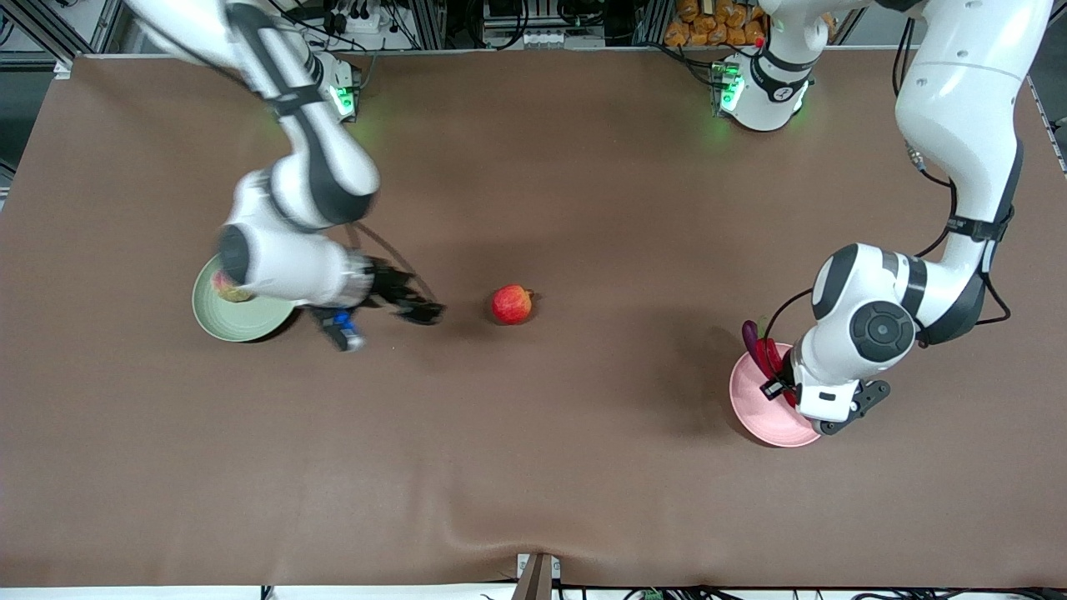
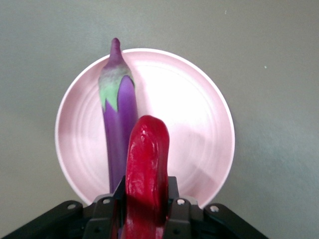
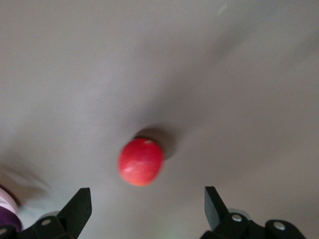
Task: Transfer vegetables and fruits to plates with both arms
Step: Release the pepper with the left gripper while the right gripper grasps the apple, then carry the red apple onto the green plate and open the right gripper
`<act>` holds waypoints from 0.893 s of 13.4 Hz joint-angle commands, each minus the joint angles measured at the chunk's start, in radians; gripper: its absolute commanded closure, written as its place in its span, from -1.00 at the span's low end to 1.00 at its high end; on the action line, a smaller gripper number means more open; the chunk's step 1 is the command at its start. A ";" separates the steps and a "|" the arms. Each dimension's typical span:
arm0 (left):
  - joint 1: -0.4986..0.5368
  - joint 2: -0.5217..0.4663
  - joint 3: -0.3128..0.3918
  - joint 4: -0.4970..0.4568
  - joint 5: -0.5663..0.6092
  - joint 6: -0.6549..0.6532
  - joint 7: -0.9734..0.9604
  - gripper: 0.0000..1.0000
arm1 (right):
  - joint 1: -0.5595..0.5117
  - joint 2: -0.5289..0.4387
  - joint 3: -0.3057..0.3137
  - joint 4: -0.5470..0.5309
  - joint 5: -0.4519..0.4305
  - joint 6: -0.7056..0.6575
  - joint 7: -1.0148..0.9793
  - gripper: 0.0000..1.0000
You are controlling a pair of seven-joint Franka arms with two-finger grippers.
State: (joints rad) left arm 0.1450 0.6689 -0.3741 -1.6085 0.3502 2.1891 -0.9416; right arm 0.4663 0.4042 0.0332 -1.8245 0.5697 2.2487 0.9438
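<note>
My left gripper [image 2: 144, 193] is shut on the red chili pepper [image 2: 145, 159] and holds it over the pale pink plate [image 2: 199, 124]. The purple eggplant [image 2: 119, 124] lies on that plate beside the pepper. In the front view the plate [image 1: 754, 408] sits toward the left arm's end of the table, and the eggplant's tip [image 1: 750, 336] pokes out past its rim. The red apple [image 1: 511, 304] rests on the table's middle. My right gripper [image 1: 417, 302] hangs open between the apple and the pale green plate [image 1: 242, 321], which holds the peach [image 1: 227, 287]. The right wrist view shows the apple [image 3: 140, 162] ahead of the open fingers [image 3: 79, 206].
Brown cloth [image 1: 533, 458] covers the whole table. The arm bases with green lights [image 1: 733, 87] stand at the table's edge farthest from the front camera, with cables and racks there. A small clamp [image 1: 538, 575] sits at the nearest edge.
</note>
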 commanded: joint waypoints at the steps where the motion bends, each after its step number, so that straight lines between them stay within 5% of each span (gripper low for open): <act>1: 0.027 0.044 -0.008 0.039 0.013 0.041 0.015 0.42 | 0.119 0.149 -0.016 0.123 0.015 0.107 0.140 -1.00; 8: 0.027 0.078 -0.008 0.111 0.000 0.041 0.001 0.43 | 0.195 0.266 -0.026 0.122 -0.019 0.175 0.164 -1.00; 9: 0.021 0.081 -0.008 0.120 -0.023 0.041 0.000 0.43 | 0.195 0.269 -0.026 0.123 -0.021 0.175 0.165 -0.85; 10: 0.016 0.093 -0.008 0.139 -0.052 0.041 -0.008 0.43 | 0.195 0.268 -0.032 0.123 -0.033 0.173 0.162 0.23; 11: 0.016 0.101 -0.008 0.151 -0.071 0.041 -0.017 0.43 | 0.192 0.263 -0.042 0.126 -0.047 0.164 0.159 0.99; 12: 0.015 0.107 -0.008 0.154 -0.071 0.041 -0.026 0.43 | 0.186 0.254 -0.056 0.126 -0.071 0.138 0.155 1.00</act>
State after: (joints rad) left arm 0.1644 0.7439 -0.3768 -1.4991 0.2975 2.2354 -0.9480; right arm 0.6481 0.6639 0.0085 -1.7205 0.5401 2.4281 1.0916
